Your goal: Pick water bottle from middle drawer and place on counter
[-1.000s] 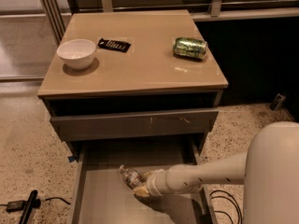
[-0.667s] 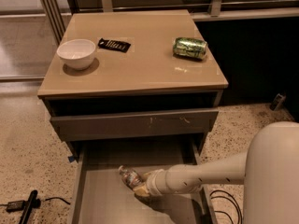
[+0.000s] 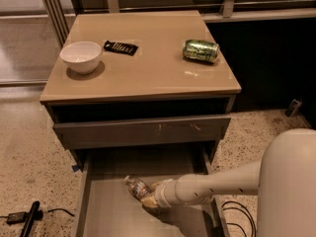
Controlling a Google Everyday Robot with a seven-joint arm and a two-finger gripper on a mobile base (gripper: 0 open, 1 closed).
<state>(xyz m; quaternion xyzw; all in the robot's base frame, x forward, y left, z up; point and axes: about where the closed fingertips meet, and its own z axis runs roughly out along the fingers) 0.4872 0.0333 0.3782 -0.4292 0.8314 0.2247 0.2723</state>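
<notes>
The water bottle (image 3: 135,185) lies on its side on the grey floor of the open middle drawer (image 3: 103,211), cap toward the upper left. My gripper (image 3: 148,199) reaches in from the right at the end of the white arm and sits right at the bottle's lower end, covering part of it. The tan counter (image 3: 143,68) is the top of the cabinet above.
On the counter stand a white bowl (image 3: 81,57) at the left, a black flat packet (image 3: 120,47) beside it and a green drinks can (image 3: 201,50) lying at the right. A scratched drawer front (image 3: 143,130) juts out above the open drawer. Cables (image 3: 29,216) lie on the speckled floor.
</notes>
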